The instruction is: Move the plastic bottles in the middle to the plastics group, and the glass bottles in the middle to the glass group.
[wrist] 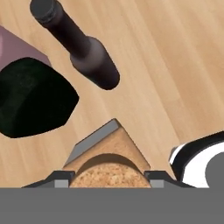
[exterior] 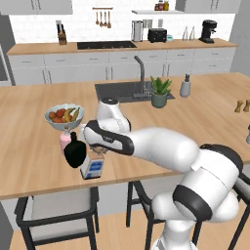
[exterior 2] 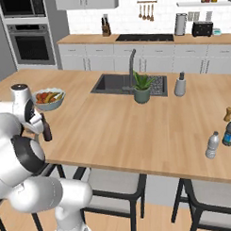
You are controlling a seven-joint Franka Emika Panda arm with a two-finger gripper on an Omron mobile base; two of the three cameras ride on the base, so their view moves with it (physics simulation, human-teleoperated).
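While the end effector (wrist: 109, 177) is closed on the cork of the square clear bottle (exterior: 92, 166), that bottle stands on the worktop (exterior: 29, 146) just beside the black bottle (exterior: 74, 152) and pink bottle (exterior: 65, 139). Being glass, it is probably heavy, stiff, slippery and breakable, so a grip lower on the neck seems safer than the cork

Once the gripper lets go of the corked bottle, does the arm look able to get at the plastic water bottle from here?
Probably not without the base driving. The gripper is closed on the corked bottle beside the black bottle at the island's left end; the plastic water bottle stands near the far right end, well across the counter.
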